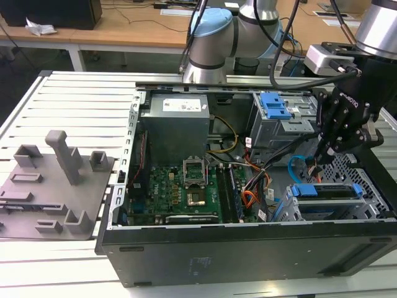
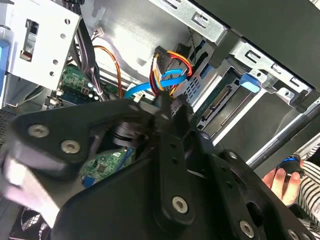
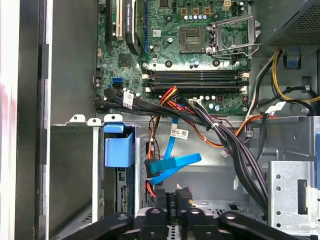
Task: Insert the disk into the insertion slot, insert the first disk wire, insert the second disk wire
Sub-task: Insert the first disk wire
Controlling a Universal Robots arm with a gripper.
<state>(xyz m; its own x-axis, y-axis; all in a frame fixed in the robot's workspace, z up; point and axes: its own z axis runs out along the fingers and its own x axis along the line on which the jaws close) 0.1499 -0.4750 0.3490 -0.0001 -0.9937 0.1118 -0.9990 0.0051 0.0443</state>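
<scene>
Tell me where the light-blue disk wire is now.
The second disk wire loops inside the computer case at the exterior view's right, close beside the gripper and near the disk.

Claw (image 1: 319, 156) low inside open computer case (image 1: 248, 248), near blue-framed disk (image 1: 325, 191)

Robotics laboratory: an opened computer case (image 1: 248, 248) on a slotted aluminium bench (image 1: 80, 99), a grey fixture plate (image 1: 49, 186) beside it, wooden desks (image 1: 124, 31) behind the robot arm (image 1: 214, 37).
</scene>
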